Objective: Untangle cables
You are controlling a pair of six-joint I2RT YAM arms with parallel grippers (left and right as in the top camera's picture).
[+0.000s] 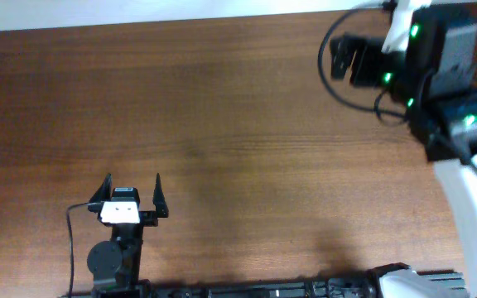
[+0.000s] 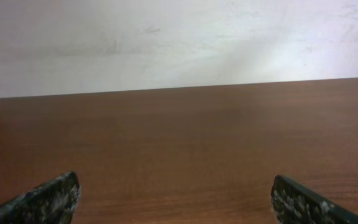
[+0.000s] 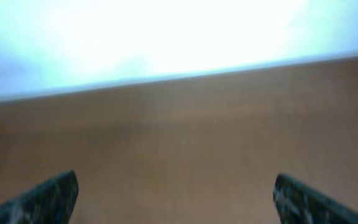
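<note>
Brown wood-grain surface (image 1: 247, 124) fills the overhead view, and two arms are on it, one per side. The left gripper (image 1: 132, 184) sits low by the near edge, toward the left corner, with its two jaws spread wide and nothing between them. The left wrist view agrees: two dark fingertips (image 2: 55, 193) far apart, bare wood ahead, a white wall (image 2: 166, 43) past the far edge. The right arm (image 1: 437, 66) is bunched up in the far right corner, four green lights showing, with one thick black wire (image 1: 328, 50) looping off it. The right gripper (image 3: 174, 183) has both jaws wide apart too, holding nothing, though its view is blurred. The place of the cables cannot be told from the three views.
</note>
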